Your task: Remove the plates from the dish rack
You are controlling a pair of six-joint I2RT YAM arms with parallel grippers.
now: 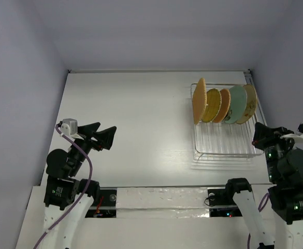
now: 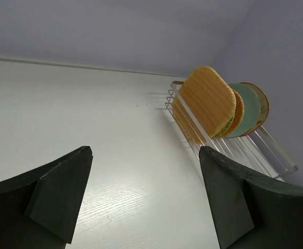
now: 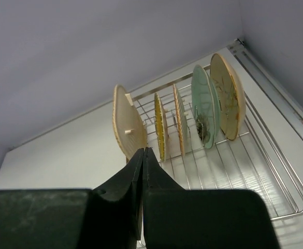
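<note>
Five plates (image 1: 223,105) were stood on edge at the far end of the dish rack (image 1: 226,140), which was set against the table's (image 1: 135,104) right edge. In the left wrist view, the tan woven square plate (image 2: 208,106) hid most of the others. The left gripper (image 1: 107,127) was spread wide over open tabletop. The right gripper (image 3: 143,155) was pressed together on nothing, by the rack's near right corner.

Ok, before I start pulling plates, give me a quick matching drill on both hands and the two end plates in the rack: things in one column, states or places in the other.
Things:
1. left hand
2. right hand
3. tan woven plate
4. cream plate

States or places:
A. right end of the dish rack
B. shut, holding nothing
C. left end of the dish rack
D. open, holding nothing

Pairs: 1-D, 2-B, 3-C, 4-A
</note>
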